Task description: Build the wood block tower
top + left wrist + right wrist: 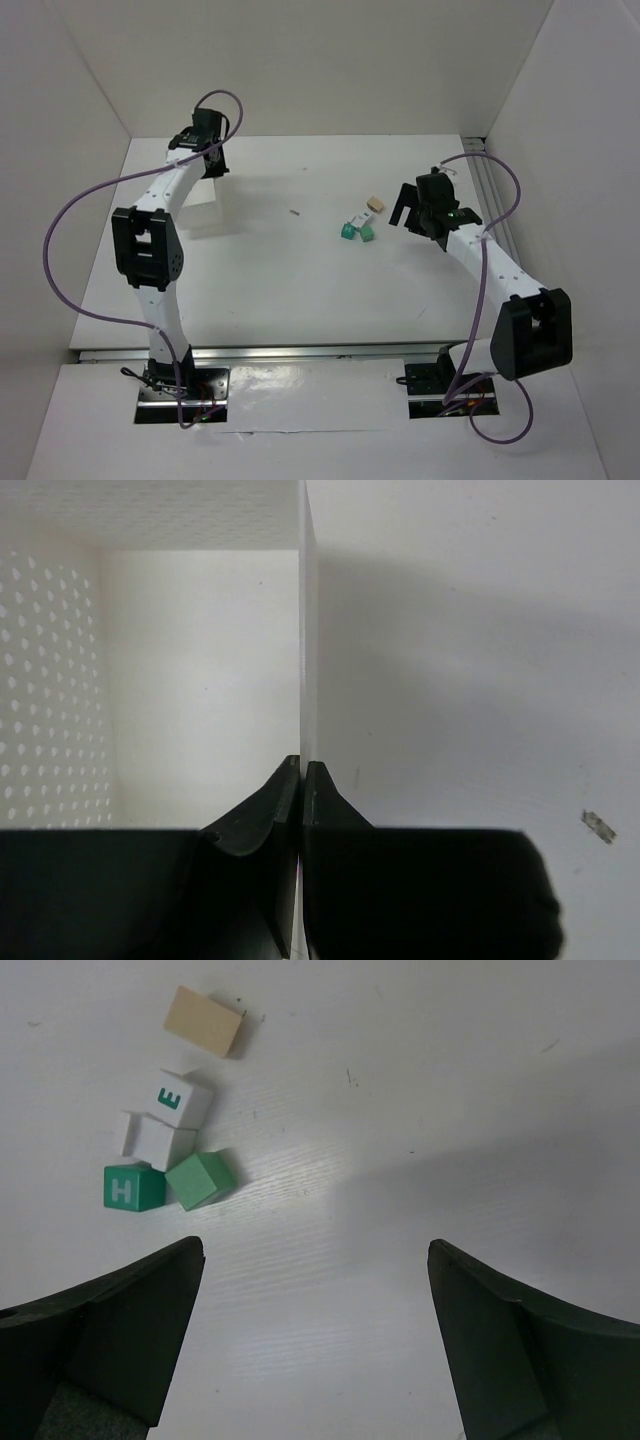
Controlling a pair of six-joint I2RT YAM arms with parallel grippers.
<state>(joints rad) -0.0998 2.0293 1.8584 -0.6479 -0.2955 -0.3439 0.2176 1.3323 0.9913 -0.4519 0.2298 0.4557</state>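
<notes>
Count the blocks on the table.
5, clustered near the open right gripper: tan block slightly apart, white E block, plain white block, teal H block, green block. None seems hidden.

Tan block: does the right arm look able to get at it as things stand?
Probably yes: the right end effector is open close by, bare table lies between, and the tan block sits apart from the other blocks.

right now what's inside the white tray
Only bare white and perforated surfaces show inside the tray. Its near part is hidden behind the left tool, which pinches its side wall.
</notes>
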